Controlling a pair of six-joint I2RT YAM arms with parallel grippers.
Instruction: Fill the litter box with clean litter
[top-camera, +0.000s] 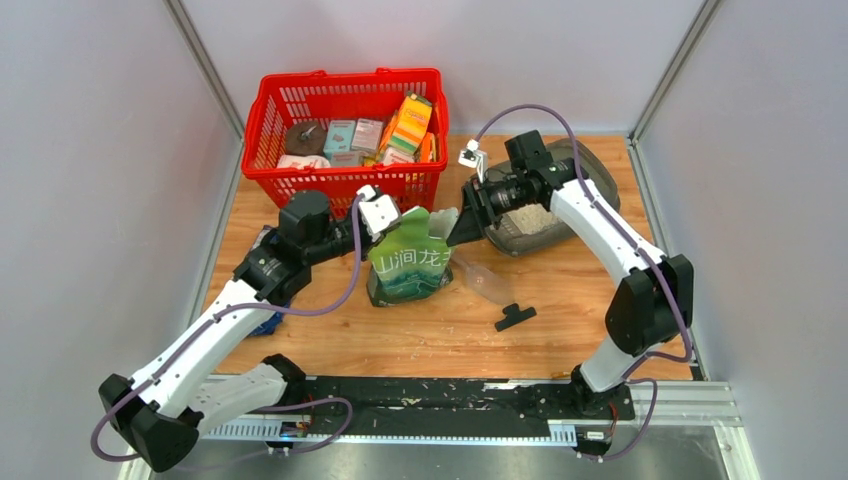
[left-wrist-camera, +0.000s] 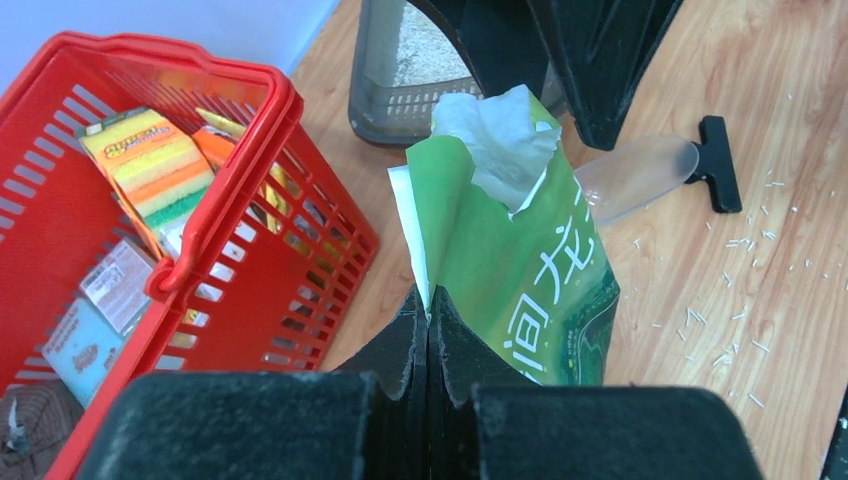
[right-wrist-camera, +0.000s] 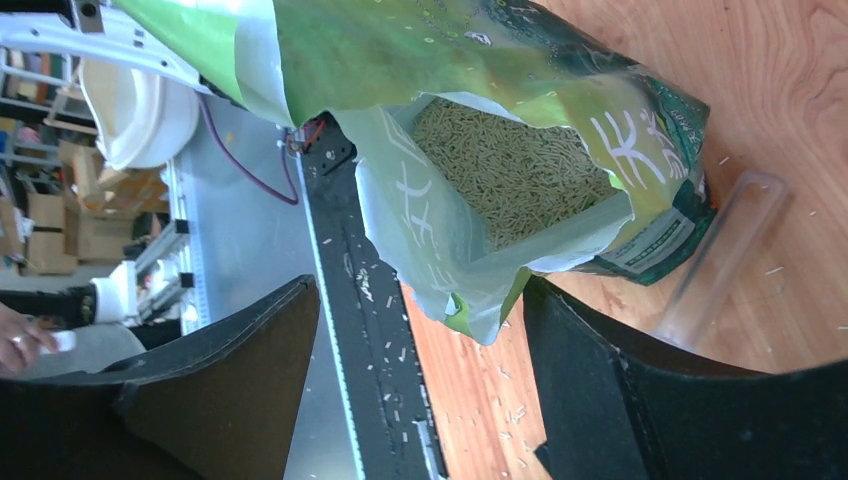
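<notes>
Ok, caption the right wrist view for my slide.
Right hand open astride the torn mouth of the green pouch, pale litter pellets visible inside.

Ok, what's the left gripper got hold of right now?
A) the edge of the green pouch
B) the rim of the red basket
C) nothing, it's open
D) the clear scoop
A: the left gripper is shut on the edge of the green pouch, while the clear scoop lies apart from it.

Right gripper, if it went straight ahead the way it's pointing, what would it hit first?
The green pouch: its torn-open top edge sits directly ahead of the open right gripper. Depth is hard to judge, but nothing else appears to lie in front of it.
</notes>
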